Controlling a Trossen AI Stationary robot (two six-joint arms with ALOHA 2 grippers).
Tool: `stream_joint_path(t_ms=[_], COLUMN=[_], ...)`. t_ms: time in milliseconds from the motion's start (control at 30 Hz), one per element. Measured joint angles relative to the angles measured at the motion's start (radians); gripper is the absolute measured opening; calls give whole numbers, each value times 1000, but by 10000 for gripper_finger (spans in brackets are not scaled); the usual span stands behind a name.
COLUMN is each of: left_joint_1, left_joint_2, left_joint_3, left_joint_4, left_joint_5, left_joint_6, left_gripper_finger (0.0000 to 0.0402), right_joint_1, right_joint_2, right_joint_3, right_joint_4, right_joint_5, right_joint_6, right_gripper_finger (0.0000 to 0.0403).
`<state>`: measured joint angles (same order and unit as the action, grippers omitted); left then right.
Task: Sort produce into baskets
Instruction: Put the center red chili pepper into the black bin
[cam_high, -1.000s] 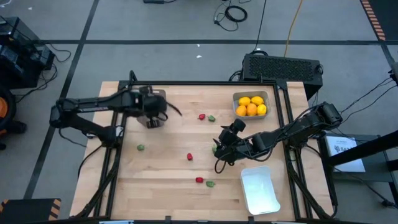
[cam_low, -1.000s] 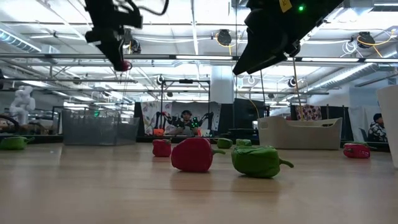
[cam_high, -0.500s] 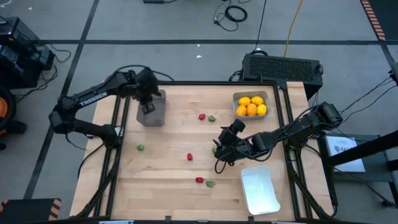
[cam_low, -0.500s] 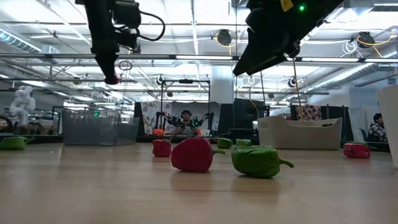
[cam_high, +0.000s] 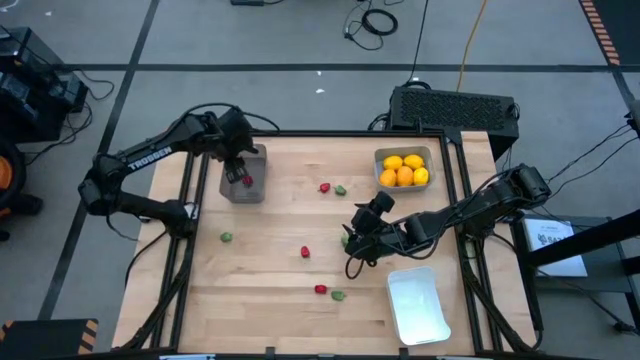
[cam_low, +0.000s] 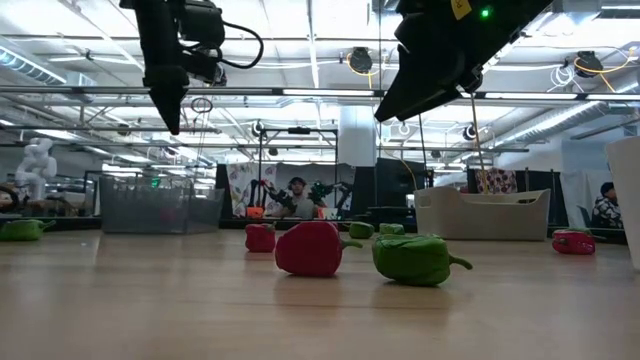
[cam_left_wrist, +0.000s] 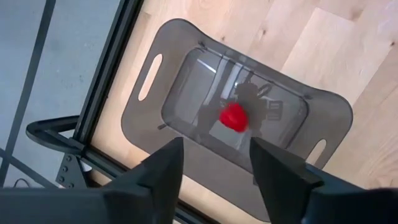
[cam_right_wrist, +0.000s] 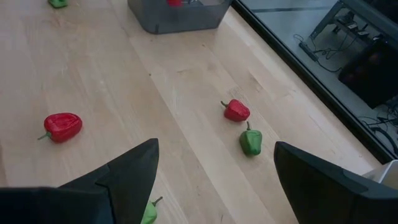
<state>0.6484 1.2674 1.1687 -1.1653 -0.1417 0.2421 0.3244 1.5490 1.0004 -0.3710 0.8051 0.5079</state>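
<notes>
My left gripper (cam_left_wrist: 214, 155) hangs open over the brown-grey basket (cam_high: 243, 190) at the table's far left, fingers pointing down. A small red piece (cam_left_wrist: 233, 117) shows inside that basket, straight below the fingers and apart from them. My right gripper (cam_right_wrist: 214, 162) stands open above the middle right of the table (cam_high: 270, 310); a green piece (cam_right_wrist: 149, 213) lies on the wood just below and between its fingers. The grey-blue basket (cam_high: 382, 160) at the far right holds yellow and orange citrus (cam_high: 404, 170). A white basket (cam_high: 417, 303) sits at the near right.
Loose pieces lie on the wood: a red and green pair (cam_high: 332, 188) mid-table, a green one (cam_high: 227, 237) at the left, a red one (cam_high: 305, 252) in the middle, and a red and green pair (cam_high: 329, 292) near the front. A black frame rail (cam_high: 300, 131) borders the far edge.
My left gripper has swung toward the table's far left with the red piece at its fingertips and stopped over the brown-grey basket. It has then let go, and the red piece has dropped into the basket. My right arm has kept still.
</notes>
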Motion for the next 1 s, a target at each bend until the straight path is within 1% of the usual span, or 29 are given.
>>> stream_joint_path(t_ms=[167, 233, 333, 433, 500, 633, 733, 867, 933, 1000], left_joint_1=[-2, -9, -32, -76, -115, -224, -337, -518, -610, -694], left_joint_2=[0, 0, 0, 0, 0, 0, 1, 19, 41, 75], left_joint_3=[0, 0, 0, -22, -49, -133, -195, -272, -295, -306], left_joint_4=[3, 7, 24, 96, 146, 286, 424, 651, 767, 851], left_joint_5=[14, 76, 205, 302, 348, 448, 509, 508, 490, 447], left_joint_6=[0, 0, -7, -33, -38, -54, -82, -110, -71, -6], left_gripper_finger=[222, 225, 226, 226, 226, 226, 226, 226, 226, 226], right_joint_1=[0, 0, 0, 0, 0, 0, 0, 0, 0, 0], right_joint_2=[0, 0, 0, 0, 0, 0, 0, 0, 0, 0], right_joint_3=[0, 0, 0, 0, 0, 0, 0, 0, 0, 0], right_joint_4=[0, 0, 0, 1, 1, 0, 1, 0, 1, 1], right_joint_5=[0, 0, 0, 0, 0, 0, 0, 1, 1, 1], right_joint_6=[1, 2, 3, 3, 3, 3, 0, 0, 0, 0], right_gripper_finger=[309, 309, 309, 309, 309, 309, 309, 309, 309, 309])
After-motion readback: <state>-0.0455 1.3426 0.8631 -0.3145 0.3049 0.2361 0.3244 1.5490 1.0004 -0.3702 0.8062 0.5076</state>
